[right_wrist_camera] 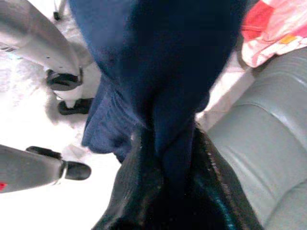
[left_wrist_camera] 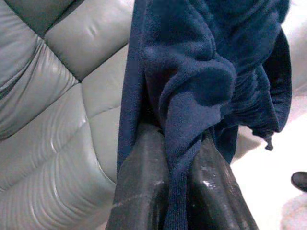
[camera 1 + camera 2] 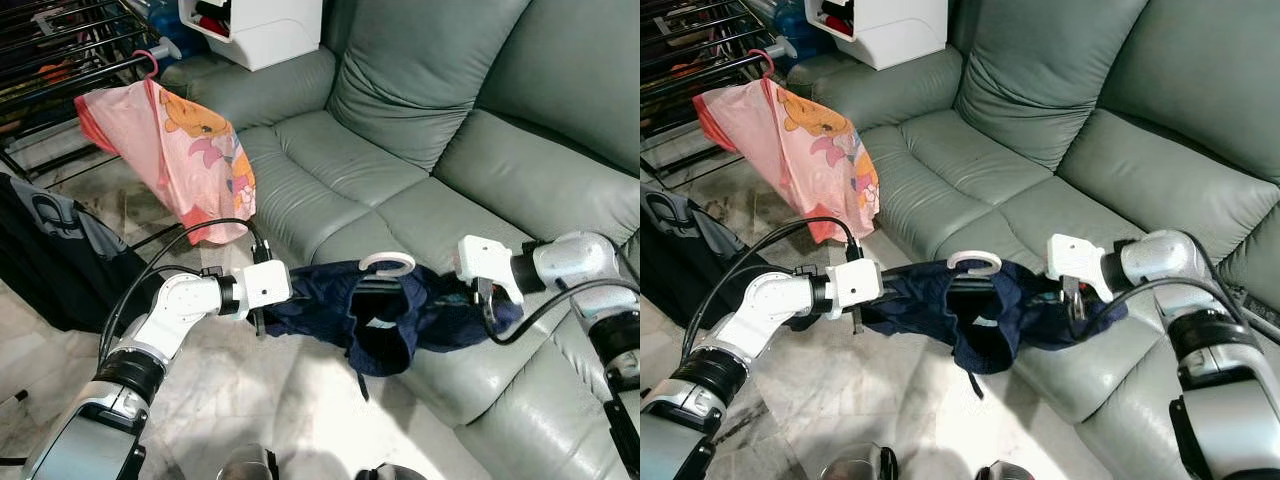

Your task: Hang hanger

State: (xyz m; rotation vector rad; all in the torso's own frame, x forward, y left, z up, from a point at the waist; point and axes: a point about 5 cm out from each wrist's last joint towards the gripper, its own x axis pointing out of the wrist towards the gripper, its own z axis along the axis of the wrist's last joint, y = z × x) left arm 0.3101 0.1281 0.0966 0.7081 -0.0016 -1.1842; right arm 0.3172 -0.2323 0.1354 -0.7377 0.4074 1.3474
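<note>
Left eye view puts you in front of the grey-green sofa (image 3: pixel 400 190), with the drying rack (image 3: pixel 60 45) off to your left, its dark bars already carrying a pink cartoon-print garment (image 3: pixel 175 150) on a pink hanger. Between your arms, just above the front edge of the sofa seat, hangs the navy garment (image 3: pixel 385 315), stretched out sideways and sagging in the middle. The white hanger (image 3: pixel 388 263) sits inside it; its hook pokes up from the collar, while its shoulders are hidden under the cloth.

You look to be in the carrying step: the clothes are on the hanger and lifted, but not on the rack yet. Next, I judge you must turn left towards the rack, keep the garment level so the hook stays upright, and bring that hook over a free bar near the pink one.

The left gripper (image 2: pixel 177 191) has its fingers closed on a fold of navy fabric at the garment's left end. The right gripper (image 1: pixel 175 177) likewise has its fingers pinched shut on the cloth at the right end, close to the sofa cushion.
</note>
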